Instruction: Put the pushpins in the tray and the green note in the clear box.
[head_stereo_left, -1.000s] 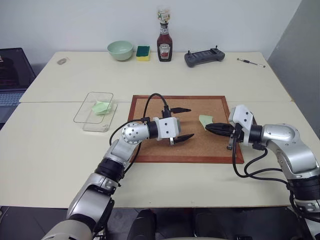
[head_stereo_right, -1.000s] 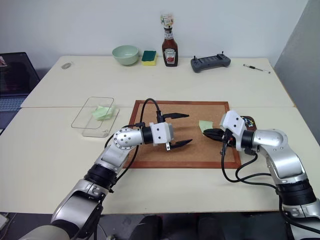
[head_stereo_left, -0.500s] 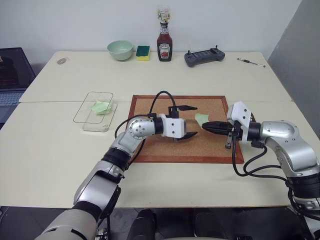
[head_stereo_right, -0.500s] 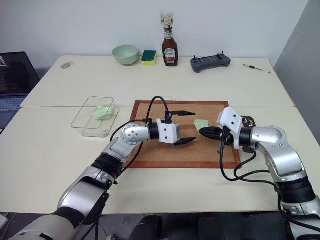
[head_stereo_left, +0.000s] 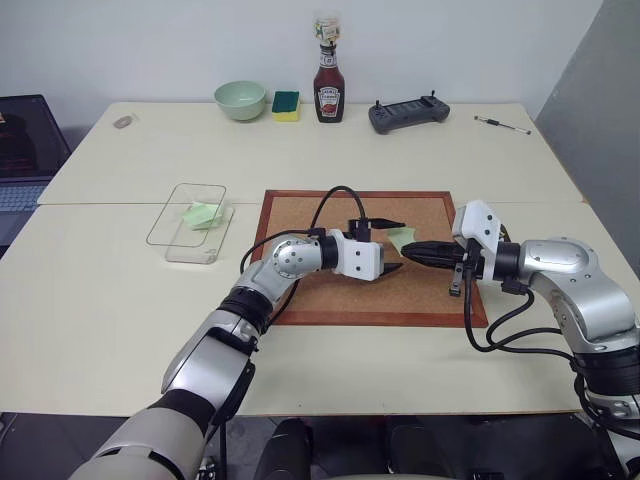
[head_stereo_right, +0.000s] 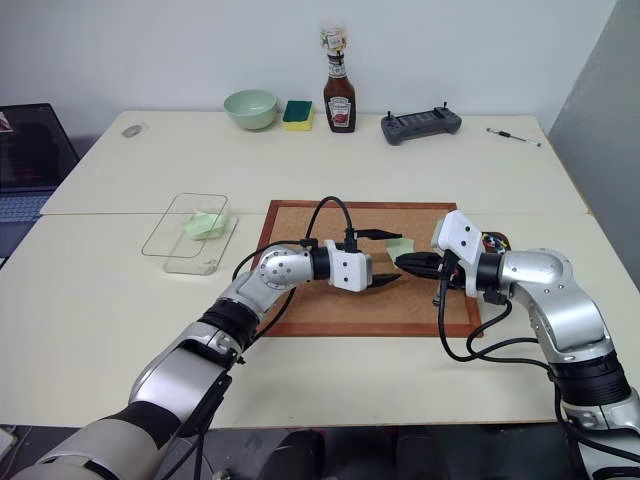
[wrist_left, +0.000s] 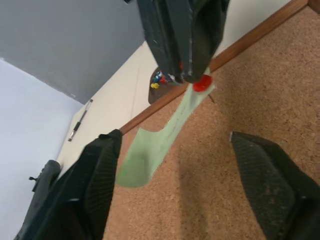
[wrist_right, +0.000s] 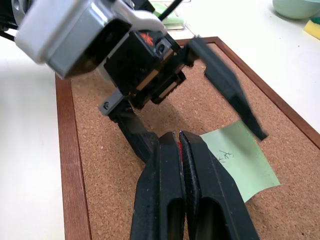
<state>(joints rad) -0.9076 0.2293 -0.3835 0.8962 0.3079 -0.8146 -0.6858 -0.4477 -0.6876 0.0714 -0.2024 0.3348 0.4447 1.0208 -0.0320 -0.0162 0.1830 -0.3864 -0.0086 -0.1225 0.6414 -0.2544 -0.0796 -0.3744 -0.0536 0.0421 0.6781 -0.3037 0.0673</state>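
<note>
My right gripper (head_stereo_left: 409, 251) is shut on a red pushpin (wrist_left: 202, 82) just above the cork board (head_stereo_left: 330, 300). The pale green note (wrist_left: 155, 150) hangs from that pin, lifted off the cork. My left gripper (head_stereo_left: 386, 246) reaches in from the left and is open, with one finger (wrist_left: 95, 190) on each side of the note and no contact with it. The small dark tray (wrist_left: 152, 95) lies just past the board's right edge, behind my right wrist, and holds coloured pin heads. The clear box (head_stereo_left: 175, 240) stands left of the board with a folded green paper (head_stereo_left: 203, 214) inside.
Along the table's far edge stand a pale green bowl (head_stereo_left: 240, 100), a sponge (head_stereo_left: 285, 105), a ketchup bottle (head_stereo_left: 329, 88), a black controller (head_stereo_left: 408, 115) and a pen (head_stereo_left: 502, 124). A laptop (head_stereo_left: 25, 150) sits at the far left.
My left gripper has moved right across the cork board to the note and its fingers have narrowed around it. My right gripper has moved slightly left and up with the pin.
</note>
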